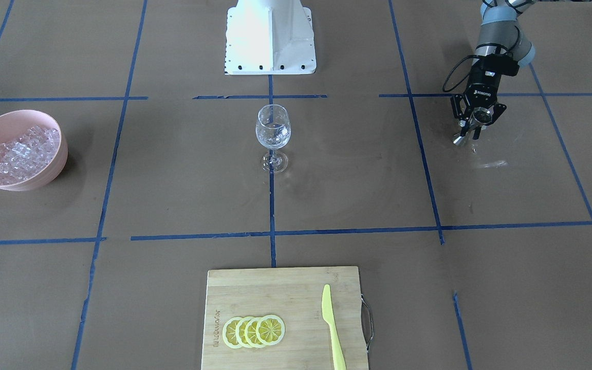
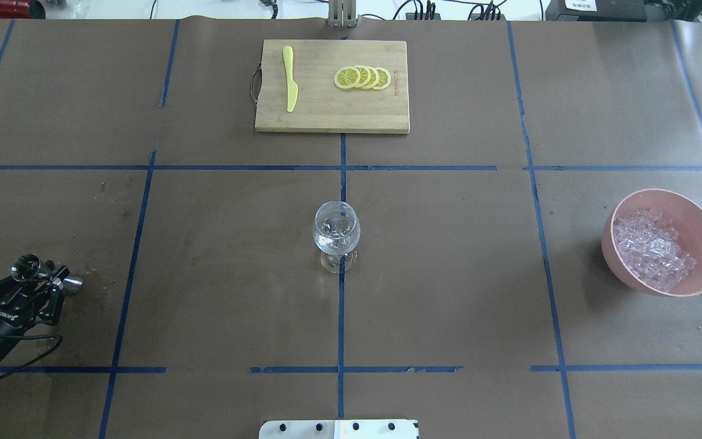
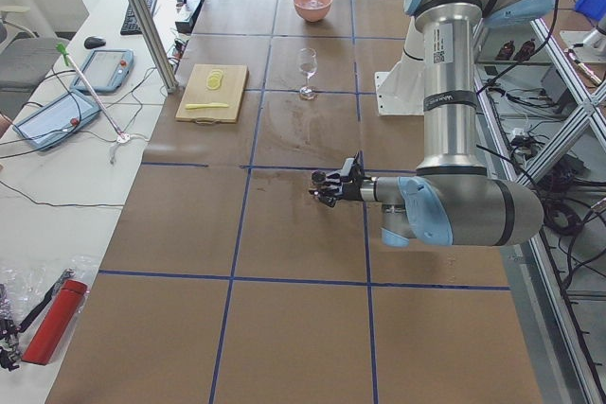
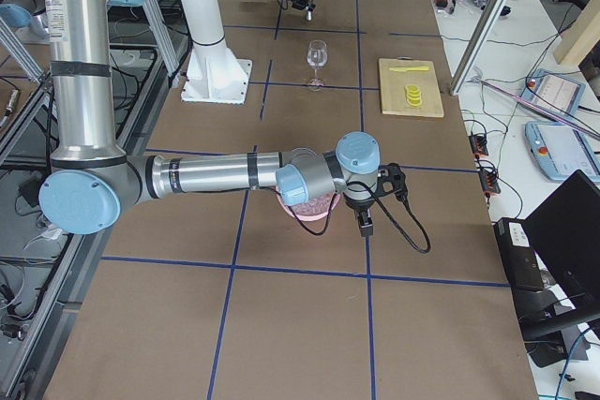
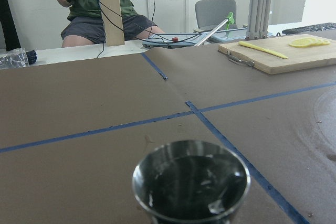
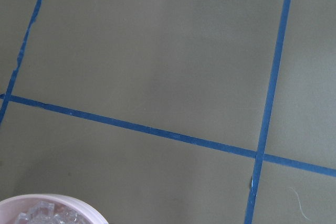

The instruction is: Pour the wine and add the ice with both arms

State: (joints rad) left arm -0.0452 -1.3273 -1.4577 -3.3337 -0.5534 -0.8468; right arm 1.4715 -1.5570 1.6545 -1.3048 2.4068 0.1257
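Observation:
My left gripper (image 2: 52, 277) is closing on a small metal jigger (image 2: 29, 268) that stands on the table at my far left. It also shows in the front view (image 1: 472, 126), where the jigger (image 1: 460, 137) sticks out below the fingers. In the left wrist view the jigger's cup (image 5: 191, 182) looks dark inside. The clear wine glass (image 2: 336, 235) stands upright at the table's middle (image 1: 273, 128). The ice (image 2: 652, 250) fills a pink bowl (image 2: 698, 219) at my right. My right arm's wrist (image 4: 356, 170) hangs high near the bowl; I cannot tell its gripper's state.
A bamboo cutting board (image 2: 326, 116) with lemon slices (image 2: 363, 78) and a yellow knife (image 2: 290, 85) lies at the far edge. The white pedestal (image 1: 270, 36) stands on my side of the glass. The bowl's rim (image 6: 52, 203) shows in the right wrist view. An operator (image 5: 100, 3) sits beyond the table.

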